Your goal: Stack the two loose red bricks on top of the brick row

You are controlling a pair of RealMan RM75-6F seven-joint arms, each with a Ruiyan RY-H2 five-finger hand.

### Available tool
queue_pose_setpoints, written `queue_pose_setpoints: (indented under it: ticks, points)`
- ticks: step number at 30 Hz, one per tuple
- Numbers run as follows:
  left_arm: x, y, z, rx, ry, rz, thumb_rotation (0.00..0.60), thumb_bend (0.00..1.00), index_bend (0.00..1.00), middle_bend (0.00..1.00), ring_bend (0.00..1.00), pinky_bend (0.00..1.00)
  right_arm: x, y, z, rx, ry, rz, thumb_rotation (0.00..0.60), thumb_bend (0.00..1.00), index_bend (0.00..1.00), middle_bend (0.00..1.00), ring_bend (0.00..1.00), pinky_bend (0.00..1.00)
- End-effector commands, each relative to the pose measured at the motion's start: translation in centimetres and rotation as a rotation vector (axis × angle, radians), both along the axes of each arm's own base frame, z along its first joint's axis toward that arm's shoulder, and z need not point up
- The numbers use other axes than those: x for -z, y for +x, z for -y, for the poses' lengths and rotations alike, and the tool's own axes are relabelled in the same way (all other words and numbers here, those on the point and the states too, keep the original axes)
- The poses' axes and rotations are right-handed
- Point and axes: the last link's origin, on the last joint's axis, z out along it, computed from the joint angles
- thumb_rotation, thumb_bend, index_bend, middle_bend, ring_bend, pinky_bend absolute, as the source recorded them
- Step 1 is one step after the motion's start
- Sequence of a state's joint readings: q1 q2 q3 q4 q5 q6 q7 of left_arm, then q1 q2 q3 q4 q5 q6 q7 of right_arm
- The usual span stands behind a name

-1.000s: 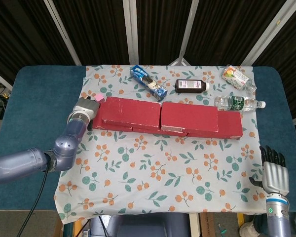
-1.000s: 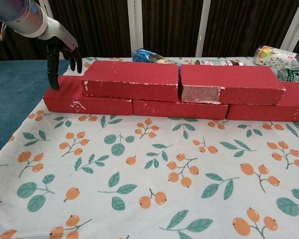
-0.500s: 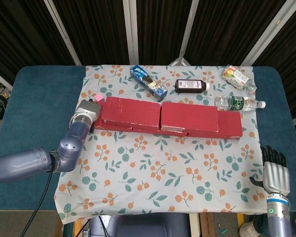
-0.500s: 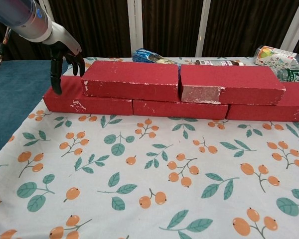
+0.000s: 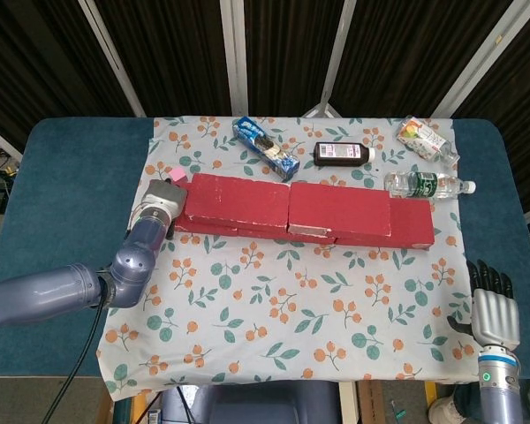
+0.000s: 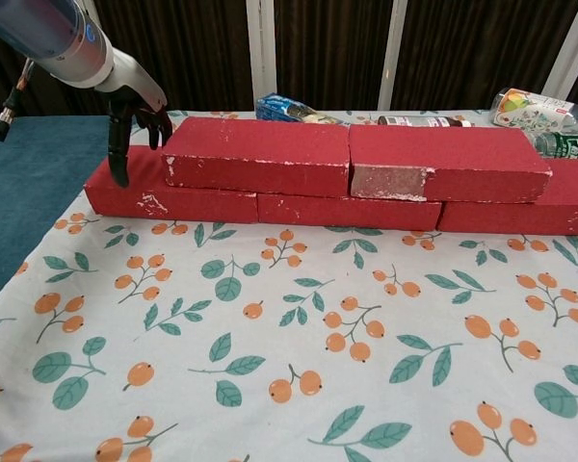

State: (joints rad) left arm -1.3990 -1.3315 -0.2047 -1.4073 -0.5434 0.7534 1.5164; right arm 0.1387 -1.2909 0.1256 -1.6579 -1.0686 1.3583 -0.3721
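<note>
The left hand (image 6: 135, 106) stood at the left end of the brick stack, its dark fingers (image 6: 120, 154) hanging down loosely spread and holding nothing, the longest fingertip over the left end of the lower row of rough red rectangular bricks (image 6: 173, 202). Just right of those fingers lay the left upper red brick (image 6: 258, 156), and butted to it end to end the right upper red brick (image 6: 443, 162); both rested flat on the row. Compared with the frame one second earlier, the left hand had moved slightly rightward, still over the left end of the stack, and the left upper brick had shifted slightly right, so the seam between the two upper bricks looked tighter. Judgement: both loose bricks were already stacked, and this was a final squaring-up nudge; the task appeared essentially complete. The right hand (image 5: 495, 309) hung well away from the fingers at work, over the near right part of the tabletop (image 5: 62, 177), fingers straight, slightly apart and empty, unchanged from the earlier frame. Beyond the stack on the floral cloth (image 5: 291, 309), untouched and in the same places as before: a blue snack packet (image 5: 265, 147), a dark brown bottle (image 5: 343, 154), a clear plastic water bottle (image 5: 428, 185) and a clear plastic bottle with a printed label (image 5: 422, 138).
</note>
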Motion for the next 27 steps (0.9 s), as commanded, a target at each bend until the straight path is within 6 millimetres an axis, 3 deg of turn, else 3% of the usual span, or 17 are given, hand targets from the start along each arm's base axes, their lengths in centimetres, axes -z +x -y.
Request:
queue_pose_setpoints:
  ticks: [1,9,15,27]
  points:
    - [0.1,0.1,0.0,0.001,-0.003,0.006,0.6,0.0,0.17,0.11,0.0,0.13,0.0,0.0,0.0,0.0,0.0,0.0,0.6,0.2,0.0,0.0,0.0,0.0]
    - [0.2,0.4,0.0,0.009,-0.003,0.008,0.6,0.0,0.16,0.11,0.0,0.13,0.1,0.0,0.0,0.001,0.004,-0.001,0.6,0.2,0.0,0.0,0.0,0.0]
    - [0.0,0.3,0.1,0.01,-0.005,-0.005,0.6,0.0,0.22,0.12,0.0,0.13,0.0,0.0,0.0,0.004,0.0,-0.001,0.6,0.2,0.0,0.0,0.0,0.0]
    - [-3.2,-1.1,0.0,-0.023,0.04,-0.055,0.6,0.0,0.24,0.13,0.0,0.13,0.4,0.1,0.1,0.002,0.013,-0.004,0.6,0.2,0.0,0.0,0.0,0.0]
